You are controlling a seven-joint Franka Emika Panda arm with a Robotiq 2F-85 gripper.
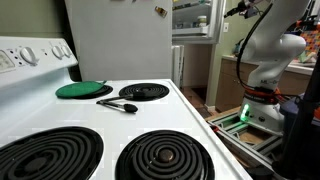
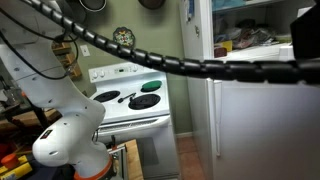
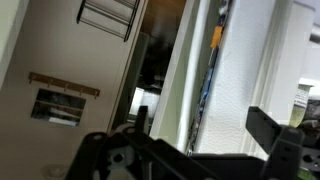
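In the wrist view my gripper (image 3: 205,128) is open and empty, with one dark finger at the left and one at the right. Between the fingers I see a white refrigerator door edge (image 3: 240,70) with a dark gap and gasket (image 3: 205,75) beside it. In an exterior view the white arm (image 1: 268,55) rises from its base and reaches up toward the open upper compartment (image 1: 196,18) of the refrigerator (image 1: 120,40). The gripper itself is hard to make out in both exterior views.
A white electric stove (image 1: 200,125) has coil burners (image 1: 163,157), a green round pad (image 1: 83,89) and a black utensil (image 1: 118,104) on top. The stove (image 2: 128,100) and the refrigerator (image 2: 260,115) also show in an exterior view, with a black cable (image 2: 170,62) running across.
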